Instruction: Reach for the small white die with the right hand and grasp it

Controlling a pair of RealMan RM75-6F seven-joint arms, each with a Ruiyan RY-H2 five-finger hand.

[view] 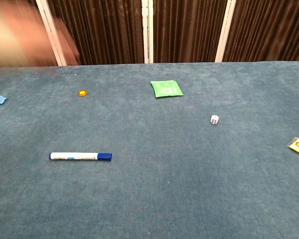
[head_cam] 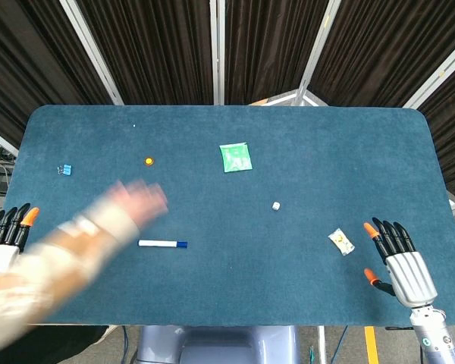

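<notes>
While the right hand (head_cam: 398, 254) hovers at the 4 o'clock edge of the blue table (head_cam: 288, 288), its dark, orange-tipped fingers (head_cam: 385, 235) are spread and hold nothing. The small white die (head_cam: 276, 205) sits alone on the cloth, well apart from that hand, toward 10 o'clock of it; the chest view shows the die (view: 215, 119) with dark pips on its faces. Between die and hand, near the hand, lies a small yellow-and-white packet (head_cam: 341, 241). The left hand (head_cam: 7, 227) shows at the 9 o'clock edge, fingers extended and apart, nothing in them. A person's blurred arm (head_cam: 68, 250) crosses the table from 8 o'clock, its outline too smeared to give detail. Beside it, toward 8 o'clock of the table centre, lies a white marker with a blue cap (head_cam: 163, 244). A green packet (head_cam: 236, 158) lies at 12 o'clock, an orange disc (head_cam: 149, 161) at 11 o'clock, and a blue clip (head_cam: 64, 170) at 10 o'clock.
</notes>
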